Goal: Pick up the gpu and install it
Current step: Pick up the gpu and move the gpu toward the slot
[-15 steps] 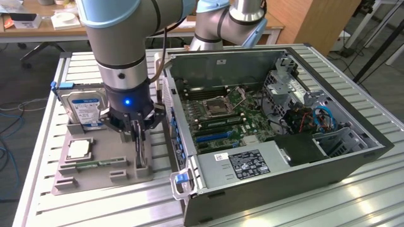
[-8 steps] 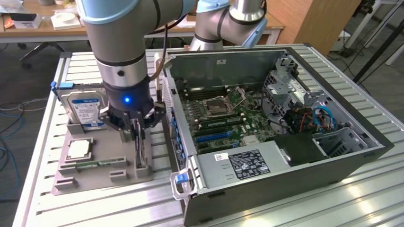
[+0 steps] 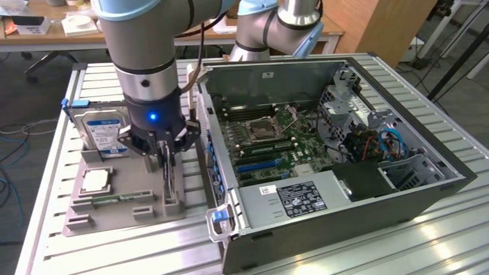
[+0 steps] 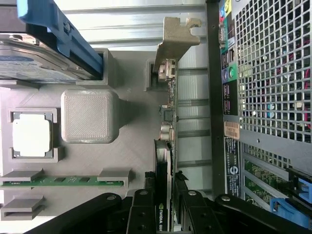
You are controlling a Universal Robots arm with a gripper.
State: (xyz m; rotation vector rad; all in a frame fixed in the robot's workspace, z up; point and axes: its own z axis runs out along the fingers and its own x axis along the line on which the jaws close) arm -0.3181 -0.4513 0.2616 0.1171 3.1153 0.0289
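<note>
On the slatted metal surface (image 3: 428, 240), in the exterior view, an open computer case (image 3: 344, 229) lies on its side with its motherboard (image 3: 267, 129) exposed. A grey parts tray (image 3: 114, 215) sits just beside it on the exterior view's left. The tray carries a blue-labelled hard drive (image 3: 103, 132) standing at its far end, a square processor (image 3: 95, 180) lying flat, and a narrow green memory stick (image 3: 118, 199) in a slot nearer the camera. The arm (image 3: 145, 63) reaches straight down over the tray's edge nearest the case. Below it the gpu (image 3: 168, 183) stands on edge, a thin dark card held in the tray's posts and running along that edge close to the case wall. The jaws come down on either side of the card.

From the wrist view, the card is seen edge-on between the tray's raised square block (image 4: 90, 117) and the perforated back panel (image 4: 273, 73) of the case. Its silvery bracket (image 4: 175, 39) sits at the end by the hard drive, against a tray post. The jaws are pinching the gpu near its other end: a black pad (image 4: 146, 214) presses on each face, and a green logo on the card's edge shows between them. The card is seated upright in the tray, a strip of bare surface between it and the case.
</note>
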